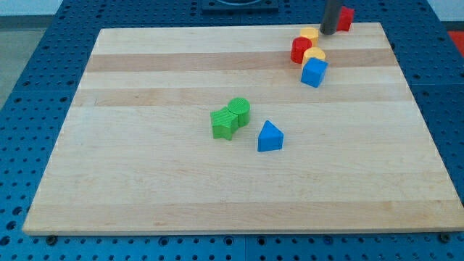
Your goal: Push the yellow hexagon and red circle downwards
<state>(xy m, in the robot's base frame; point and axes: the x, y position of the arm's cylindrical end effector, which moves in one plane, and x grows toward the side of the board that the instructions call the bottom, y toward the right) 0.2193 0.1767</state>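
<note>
Wooden board point(217, 188) lies on a blue perforated table point(43, 43). No bins, trays or other containers appear on it; all blocks sit directly on the board surface.

The arm carries no claw, only the dark rod, so there is no open or closed state to report. My tip point(328, 32) stands near the board's top edge at the view's upper right, just right of the yellow hexagon and just left of a red block point(345, 18), of unclear shape, partly hidden behind the rod. Whether the tip touches either cannot be told.

Task items: the red circle point(301, 50) sits directly below that upper yellow block, apparently touching it. A yellow heart point(315, 54) lies at the red circle's lower right, against it. A blue cube point(314, 72) abuts the heart from below.

Near the board's centre, well apart from this cluster: a green cylinder point(239, 111) touching a green star-like block point(224, 124), and a blue triangle point(270, 137) just to their right.
</note>
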